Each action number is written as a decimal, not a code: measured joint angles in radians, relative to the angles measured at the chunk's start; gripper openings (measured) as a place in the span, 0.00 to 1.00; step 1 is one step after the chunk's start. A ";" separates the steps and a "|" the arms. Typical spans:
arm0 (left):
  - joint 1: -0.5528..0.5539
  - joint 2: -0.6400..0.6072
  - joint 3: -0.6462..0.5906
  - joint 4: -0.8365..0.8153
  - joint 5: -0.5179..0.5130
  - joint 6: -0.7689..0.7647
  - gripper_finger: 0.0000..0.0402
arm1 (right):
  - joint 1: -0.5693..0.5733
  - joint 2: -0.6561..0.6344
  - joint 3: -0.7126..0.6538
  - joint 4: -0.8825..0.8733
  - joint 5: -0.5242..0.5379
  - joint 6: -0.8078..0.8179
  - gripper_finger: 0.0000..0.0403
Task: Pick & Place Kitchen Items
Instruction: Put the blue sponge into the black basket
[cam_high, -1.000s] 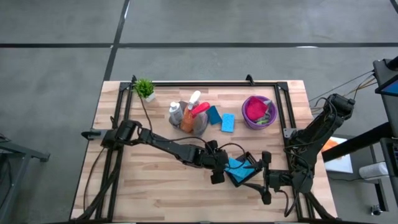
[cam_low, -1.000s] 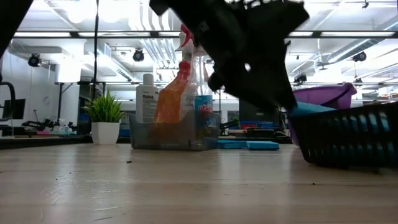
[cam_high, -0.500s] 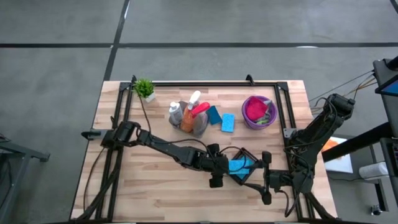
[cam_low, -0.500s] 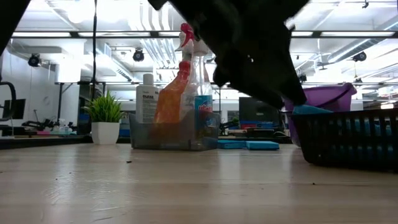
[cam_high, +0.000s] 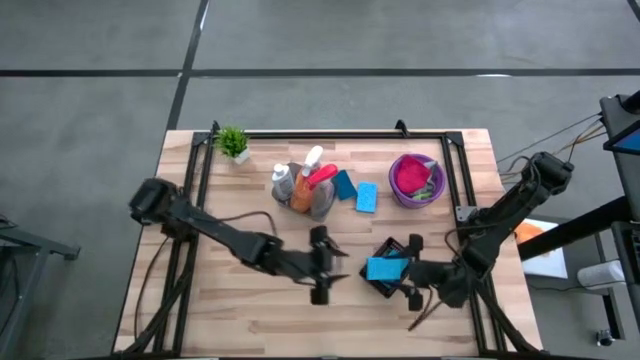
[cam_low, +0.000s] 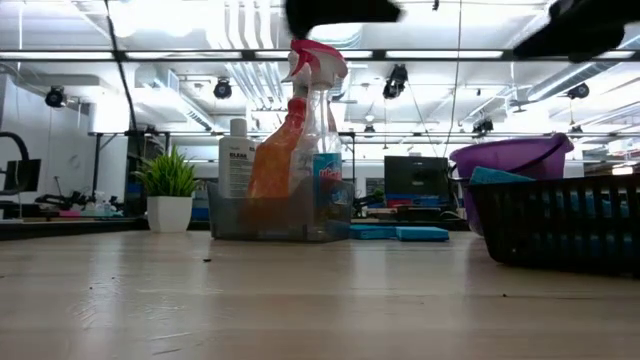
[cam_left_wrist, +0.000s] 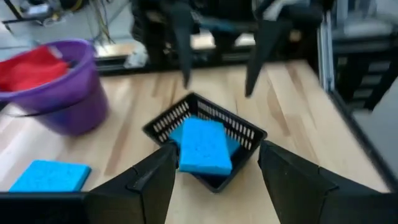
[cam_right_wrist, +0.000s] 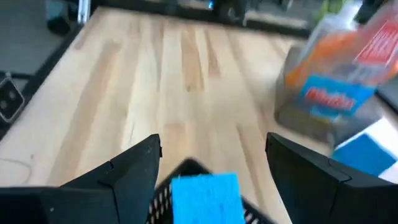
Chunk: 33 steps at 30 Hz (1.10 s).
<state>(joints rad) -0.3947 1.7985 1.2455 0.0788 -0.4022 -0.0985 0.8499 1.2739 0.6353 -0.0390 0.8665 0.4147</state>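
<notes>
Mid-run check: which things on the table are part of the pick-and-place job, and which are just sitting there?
Part of the job:
- blue sponge in the black basket
- two blue sponges loose on the table
- red cloth in the purple bucket

Just sitting there:
- potted plant at the far left corner
- bottles in the clear bin

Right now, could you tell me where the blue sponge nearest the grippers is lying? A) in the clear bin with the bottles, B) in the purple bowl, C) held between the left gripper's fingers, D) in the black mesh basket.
D: the blue sponge lies in the black mesh basket, while the left gripper is open, empty and apart from it.
</notes>
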 joint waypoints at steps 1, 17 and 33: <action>-0.003 -0.039 -0.059 0.047 -0.002 -0.011 0.57 | -0.014 0.000 0.000 -0.011 -0.033 0.020 0.72; -0.036 -0.342 -0.524 0.175 -0.157 -0.162 0.57 | -0.205 0.173 0.055 -0.339 -0.441 0.317 0.42; -0.036 -0.342 -0.531 0.164 -0.159 -0.087 0.57 | -0.220 0.347 0.429 -0.889 -0.477 0.305 0.06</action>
<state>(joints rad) -0.4305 1.4563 0.7147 0.2424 -0.5615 -0.1855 0.6300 1.6205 1.0642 -0.9280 0.3896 0.7198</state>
